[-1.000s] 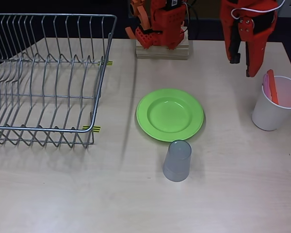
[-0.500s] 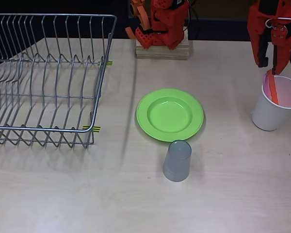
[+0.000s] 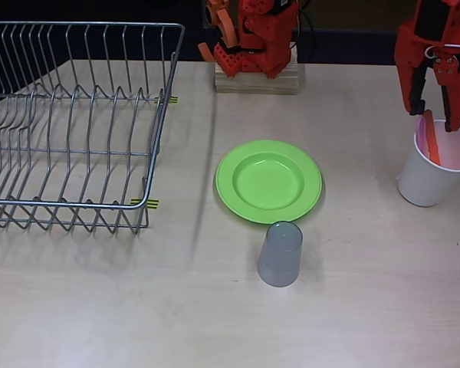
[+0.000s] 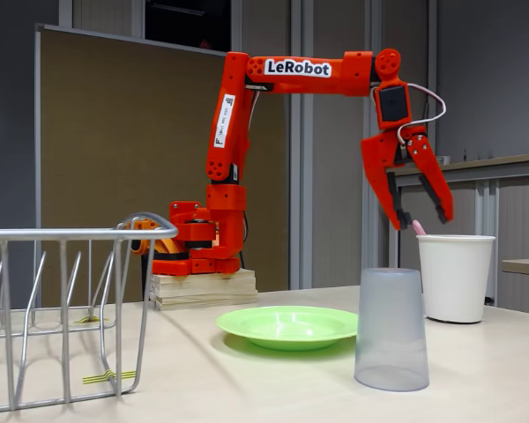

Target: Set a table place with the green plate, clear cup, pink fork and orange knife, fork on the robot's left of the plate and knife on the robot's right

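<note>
Since a second ago the gripper point(image 3: 433, 123) has swung across to the white cup point(image 3: 433, 173) at the table's right edge in the overhead view, and now hangs over its rim. Jaws spread apart, nothing between them; fixed view point(image 4: 419, 216) confirms the gap. Knife point(image 3: 432, 140) and fork point(image 3: 421, 136) stand upright in that cup, their tops just below the jaw tips; fork tip peeks above the rim in the fixed view point(image 4: 418, 227). Plate point(image 3: 269, 181) lies well apart from the jaws, mid-table. Clear cup point(image 3: 280, 253) stands upside down just beside the plate's near edge. Wire rack point(image 3: 69, 123) far from the jaws, across the table.
</note>
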Action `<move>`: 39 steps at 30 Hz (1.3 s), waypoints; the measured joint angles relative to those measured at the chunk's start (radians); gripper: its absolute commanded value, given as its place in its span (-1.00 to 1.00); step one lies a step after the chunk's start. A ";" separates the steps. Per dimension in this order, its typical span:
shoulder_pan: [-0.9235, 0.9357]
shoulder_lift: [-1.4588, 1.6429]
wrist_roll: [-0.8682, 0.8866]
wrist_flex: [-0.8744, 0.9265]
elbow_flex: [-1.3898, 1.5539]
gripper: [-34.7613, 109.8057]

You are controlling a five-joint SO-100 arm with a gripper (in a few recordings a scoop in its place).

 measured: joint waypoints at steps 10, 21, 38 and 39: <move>0.023 0.023 -0.017 0.000 0.043 -0.20; 0.054 0.029 -0.078 -0.054 0.071 -0.52; 0.067 -0.054 -0.153 0.207 -0.376 -0.52; 0.064 -0.069 -0.156 0.247 -0.446 -0.52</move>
